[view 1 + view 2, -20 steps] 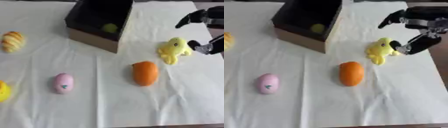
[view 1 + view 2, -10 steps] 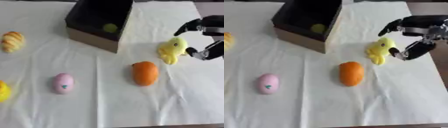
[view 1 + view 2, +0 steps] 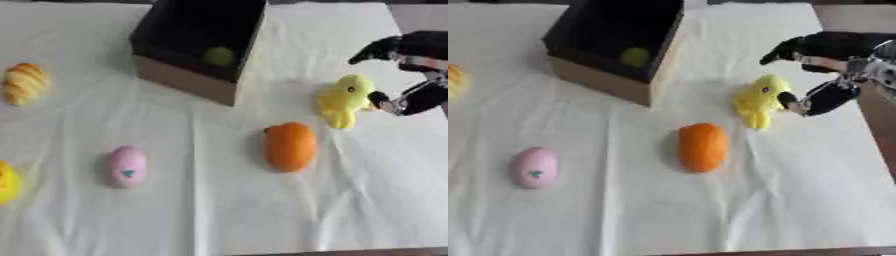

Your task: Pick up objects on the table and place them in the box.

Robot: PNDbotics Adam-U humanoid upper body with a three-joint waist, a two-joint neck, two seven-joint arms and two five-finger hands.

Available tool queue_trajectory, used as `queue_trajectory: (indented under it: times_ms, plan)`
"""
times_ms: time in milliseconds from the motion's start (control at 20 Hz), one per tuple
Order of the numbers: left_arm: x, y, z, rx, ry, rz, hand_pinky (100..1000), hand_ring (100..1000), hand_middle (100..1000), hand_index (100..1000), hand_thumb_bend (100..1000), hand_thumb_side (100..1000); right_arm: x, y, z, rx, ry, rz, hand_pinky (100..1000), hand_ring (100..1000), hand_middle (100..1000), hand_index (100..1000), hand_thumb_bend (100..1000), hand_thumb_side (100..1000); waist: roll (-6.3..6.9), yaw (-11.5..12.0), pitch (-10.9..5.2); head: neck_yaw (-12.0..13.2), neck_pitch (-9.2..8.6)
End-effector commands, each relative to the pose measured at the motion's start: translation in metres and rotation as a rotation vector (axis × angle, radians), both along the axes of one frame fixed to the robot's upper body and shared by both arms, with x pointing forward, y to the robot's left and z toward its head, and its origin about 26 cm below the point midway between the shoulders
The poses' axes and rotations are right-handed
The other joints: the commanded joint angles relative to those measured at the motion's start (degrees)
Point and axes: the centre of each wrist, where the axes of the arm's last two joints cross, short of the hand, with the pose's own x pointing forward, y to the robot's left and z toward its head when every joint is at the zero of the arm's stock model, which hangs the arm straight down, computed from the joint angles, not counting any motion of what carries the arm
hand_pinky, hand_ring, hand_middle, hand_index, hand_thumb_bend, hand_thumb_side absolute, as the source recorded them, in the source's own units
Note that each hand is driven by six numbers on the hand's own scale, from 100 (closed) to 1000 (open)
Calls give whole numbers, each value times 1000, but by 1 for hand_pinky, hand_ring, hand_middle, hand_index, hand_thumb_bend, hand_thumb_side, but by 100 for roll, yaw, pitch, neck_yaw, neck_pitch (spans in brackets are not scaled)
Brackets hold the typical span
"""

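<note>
Right eye view: right hand (image 3: 833, 75) beside yellow duck toy (image 3: 759, 101), fingers (image 3: 791, 102) spread, one tip above duck's side, nothing grasped yet. Step in hand, as judged: closing in to pick duck. Next: curl fingers round it, lift, carry up-left to box (image 3: 614, 47), green ball (image 3: 634, 56) already inside. Orange toy (image 3: 703, 147) below-left, pink egg (image 3: 535, 167) far left on desk (image 3: 798, 200). Versus a second ago: hand dropped closer, now at duck. Left hand unseen
</note>
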Motion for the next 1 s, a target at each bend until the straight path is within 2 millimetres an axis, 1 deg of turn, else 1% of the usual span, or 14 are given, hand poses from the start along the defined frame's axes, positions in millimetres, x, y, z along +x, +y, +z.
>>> queue_trajectory:
  times_ms: [50,300,650,1000]
  plan:
    - [-2,-1,10,15,-32,-14,769,822,778,874,420,795,2,-8,8,-37,-23,-23,891,930,896,955,137,239,-7,8,-117,-30,-12]
    - [-2,-1,10,15,-33,-15,769,822,776,874,419,795,7,-15,3,-28,-1,-36,892,927,897,957,137,239,10,27,-102,-53,-8]
    - [-1,-3,11,12,-35,-24,769,822,774,873,417,797,14,-17,-2,-14,25,-28,893,924,895,956,138,242,32,59,-58,-67,-26]
    - [0,-4,12,8,-39,-32,768,822,773,872,416,797,19,-18,-5,-5,3,-43,892,925,896,962,142,244,38,96,-7,-68,-75]
